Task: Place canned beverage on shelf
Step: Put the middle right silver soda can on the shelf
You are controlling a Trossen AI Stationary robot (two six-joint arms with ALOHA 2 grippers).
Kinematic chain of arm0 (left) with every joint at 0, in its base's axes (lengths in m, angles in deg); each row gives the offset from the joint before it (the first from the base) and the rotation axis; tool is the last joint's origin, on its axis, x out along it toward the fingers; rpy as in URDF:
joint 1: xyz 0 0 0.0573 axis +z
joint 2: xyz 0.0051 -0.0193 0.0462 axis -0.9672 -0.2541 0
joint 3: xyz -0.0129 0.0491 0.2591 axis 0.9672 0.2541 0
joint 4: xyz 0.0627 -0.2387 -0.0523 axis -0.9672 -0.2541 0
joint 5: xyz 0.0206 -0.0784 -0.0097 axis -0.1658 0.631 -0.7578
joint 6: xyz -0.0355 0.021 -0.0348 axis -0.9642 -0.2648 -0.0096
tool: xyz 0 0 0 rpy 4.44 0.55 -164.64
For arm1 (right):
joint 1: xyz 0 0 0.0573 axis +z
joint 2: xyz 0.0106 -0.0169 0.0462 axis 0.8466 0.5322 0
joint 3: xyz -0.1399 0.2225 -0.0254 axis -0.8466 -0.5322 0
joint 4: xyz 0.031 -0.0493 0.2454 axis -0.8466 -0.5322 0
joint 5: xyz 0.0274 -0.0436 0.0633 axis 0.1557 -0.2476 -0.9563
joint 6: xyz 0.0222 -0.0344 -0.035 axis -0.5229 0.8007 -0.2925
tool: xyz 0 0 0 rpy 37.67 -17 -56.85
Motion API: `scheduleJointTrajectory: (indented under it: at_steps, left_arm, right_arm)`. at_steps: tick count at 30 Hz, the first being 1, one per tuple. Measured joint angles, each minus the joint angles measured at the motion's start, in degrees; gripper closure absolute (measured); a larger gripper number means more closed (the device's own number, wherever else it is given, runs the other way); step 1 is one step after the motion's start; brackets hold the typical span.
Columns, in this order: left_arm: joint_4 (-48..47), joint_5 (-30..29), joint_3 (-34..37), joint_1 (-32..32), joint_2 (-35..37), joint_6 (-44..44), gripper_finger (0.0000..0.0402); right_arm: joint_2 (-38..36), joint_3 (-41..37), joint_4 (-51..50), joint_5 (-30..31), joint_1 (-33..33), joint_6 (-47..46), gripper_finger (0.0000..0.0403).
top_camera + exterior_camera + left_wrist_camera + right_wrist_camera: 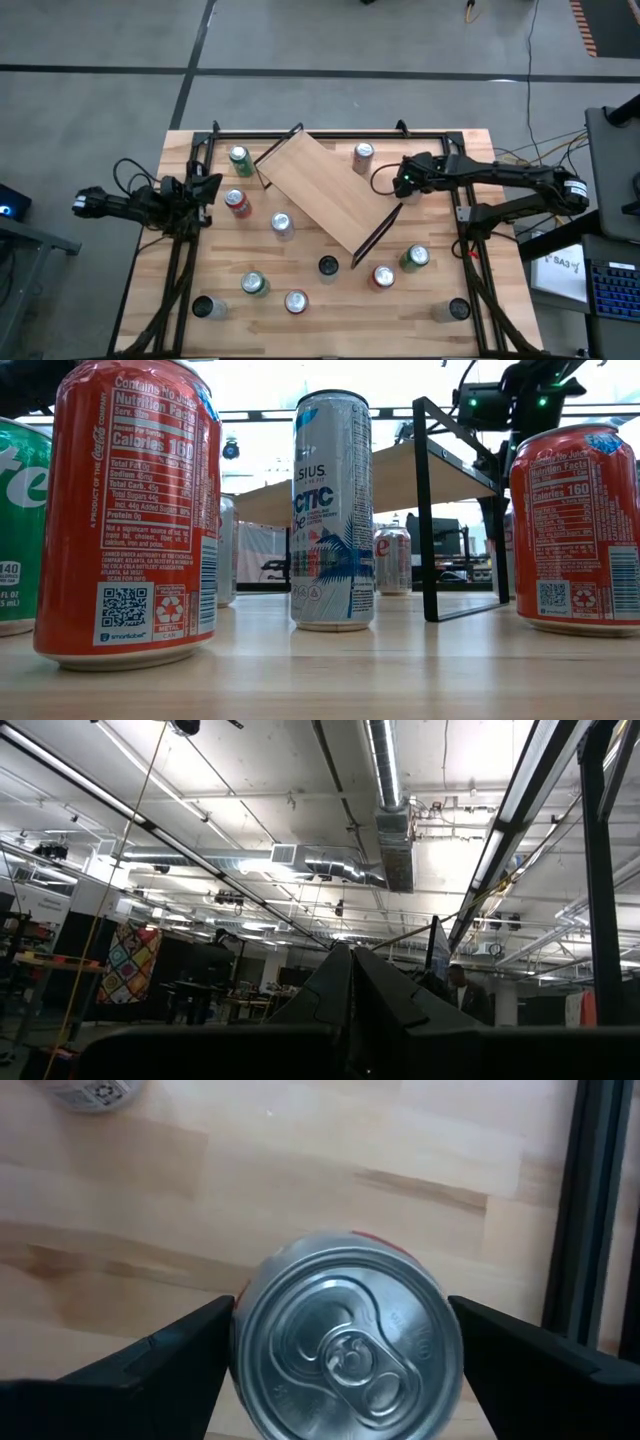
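My right gripper [345,1355] is hanging straight over a can [350,1335], top and pull tab facing the wrist camera, fingers [150,1365] spread wide on either side, not yet pinching as far as I can tell. From overhead that gripper [405,183] sits near the back right of the table [440,240], just off the shelf's [320,190] right end frame; the can itself is hidden under the arm there. I read this as the pre-grasp step: next move needs a close on the can, a lift, then a carry over to the board, which lies diagonally mid-table. Beyond it, my left gripper [205,188] is parked at the left edge, fingers pressed together, empty.
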Motion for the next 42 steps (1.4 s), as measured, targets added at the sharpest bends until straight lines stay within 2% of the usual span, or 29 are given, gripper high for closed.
scheduleJointTrajectory:
  at_steps: [11,22,31,42]
  left_arm:
    - [0.01,0.0,0.0,0.01,-0.01,0.39,0.0401]
    - [0.01,0.0,0.0,0.0,0.01,0.42,0.0401]
    - [0.05,0.0,0.0,0.01,-0.01,0.42,0.0401]
    - [0.1,0.0,0.0,-0.01,0.01,0.42,0.0401]
  right_arm:
    - [0.0,-1.22,1.37,0.02,0.0,0.02,0.011]
    - [-0.07,-0.21,0.8,0.11,0.0,2.75,0.011]
    - [-0.07,6.84,-0.94,1.93,0.0,6.96,0.011]
    - [-0.09,21.16,-9.28,4.52,0.16,12.3,0.0111]
